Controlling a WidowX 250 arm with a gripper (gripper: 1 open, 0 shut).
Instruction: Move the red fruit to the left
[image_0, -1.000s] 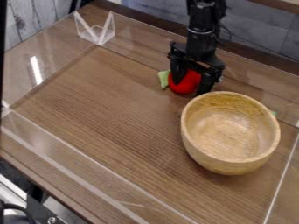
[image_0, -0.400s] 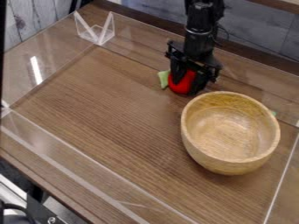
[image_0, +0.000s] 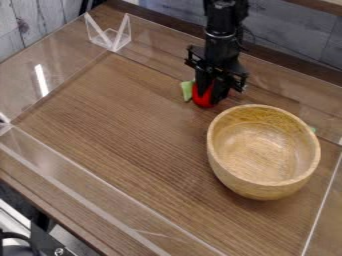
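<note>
Gripper (image_0: 214, 87) pointing straight down, squeezed tight on the red fruit (image_0: 202, 95) on the bench (image_0: 120, 140), ready to carry it left.

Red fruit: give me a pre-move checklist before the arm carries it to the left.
1. Gripper over the red fruit, pointing down: ok.
2. Fingers standing on either side of the fruit: ok.
3. Firm grip on the fruit: cannot tell; the fingers hide the contact.
4. Fruit lifted off the wooden table: cannot tell; it looks to be at table level.
5. Table surface to the left of the fruit free of obstacles: ok; only bare wood shows there.
6. Wooden bowl out of the leftward path: ok; it sits to the right of the fruit and nearer the camera.
</note>
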